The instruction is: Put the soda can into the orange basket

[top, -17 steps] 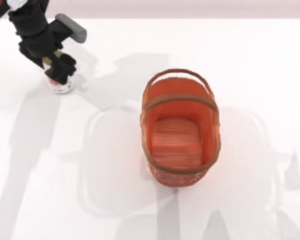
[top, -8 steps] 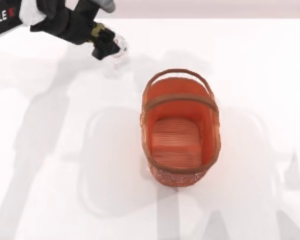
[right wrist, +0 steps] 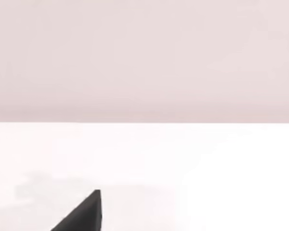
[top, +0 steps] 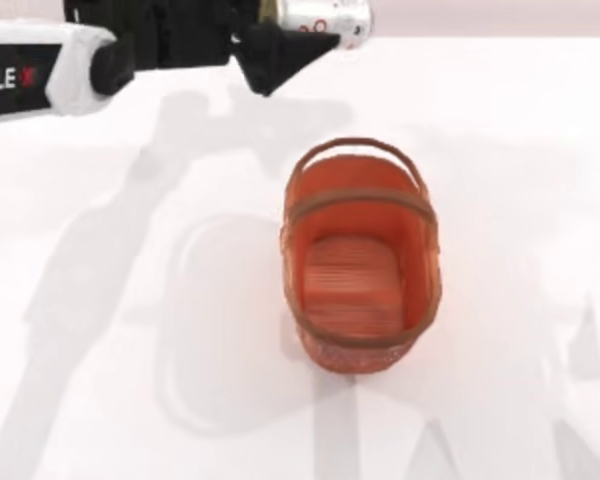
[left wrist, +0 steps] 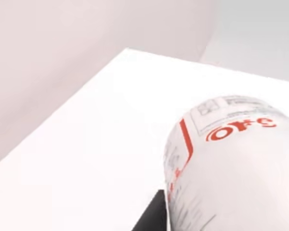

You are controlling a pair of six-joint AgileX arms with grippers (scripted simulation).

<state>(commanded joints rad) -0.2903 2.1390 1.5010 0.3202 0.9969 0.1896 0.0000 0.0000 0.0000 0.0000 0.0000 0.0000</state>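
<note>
The left gripper (top: 302, 35) sits at the far edge of the white table (top: 130, 330), at about 12 o'clock from the table's middle, its dark fingers (top: 280, 58) pinched on the small silver-white cylindrical soda can (top: 327, 17) with red markings. The can lies tilted on its side in the grasp, lifted off the table, with only part of it showing at the top view's upper border. It hangs at roughly 12 o'clock from the oval woven orange-red basket (top: 420, 262), well apart from it.

The basket stands upright near the table's centre, brown rim and arched brown handle (top: 360, 196) crossing above its slatted floor.

In the left wrist view the can (left wrist: 231, 173) fills the near field; red digits on it read like "340", seen reversed, beside a box of small grey print too fine to read. The white arm casing (top: 40, 70) carries white lettering on a black band, of which "GILE" is readable.

The right gripper is out of the top view; the right wrist view shows only one dark finger tip (right wrist: 84, 214) over bare table, so I cannot tell how its fingers stand.
</note>
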